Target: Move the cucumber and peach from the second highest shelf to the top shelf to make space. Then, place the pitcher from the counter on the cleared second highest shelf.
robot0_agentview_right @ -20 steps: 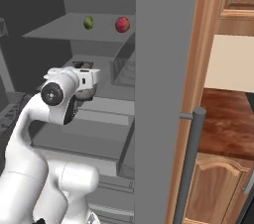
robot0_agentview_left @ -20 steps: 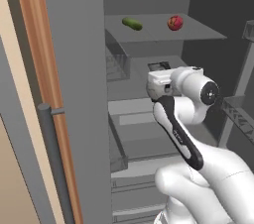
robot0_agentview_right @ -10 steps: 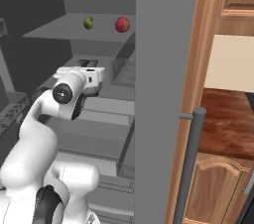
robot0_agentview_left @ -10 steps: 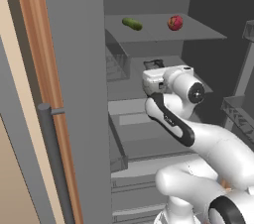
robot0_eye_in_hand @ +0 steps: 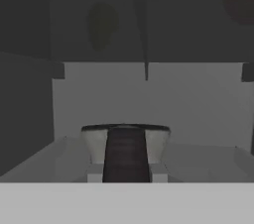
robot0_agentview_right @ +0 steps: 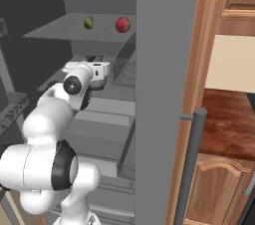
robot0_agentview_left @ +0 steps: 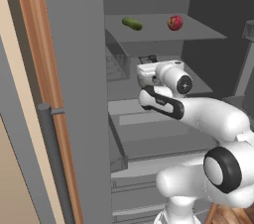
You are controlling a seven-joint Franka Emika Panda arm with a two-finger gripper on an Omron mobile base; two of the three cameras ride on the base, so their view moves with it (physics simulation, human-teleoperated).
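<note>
The dark green cucumber and the red peach lie apart on the top shelf, the uppermost grey panel in view. My gripper hangs just below that panel, over the shelf beneath it, and points into the fridge. In the hand view the gripper is shut on the pitcher's dark handle. A strip of the reddish-brown counter lies at the right. The pitcher is in view.
The open grey fridge door with its bar handle stands close beside the arm. Lower grey shelves and a drawer sit under the hand. A wooden cabinet door is below the counter.
The arm's elbow has come up into view. The hand has stayed under the top shelf, shifting only a little. Cucumber and peach have not moved.
</note>
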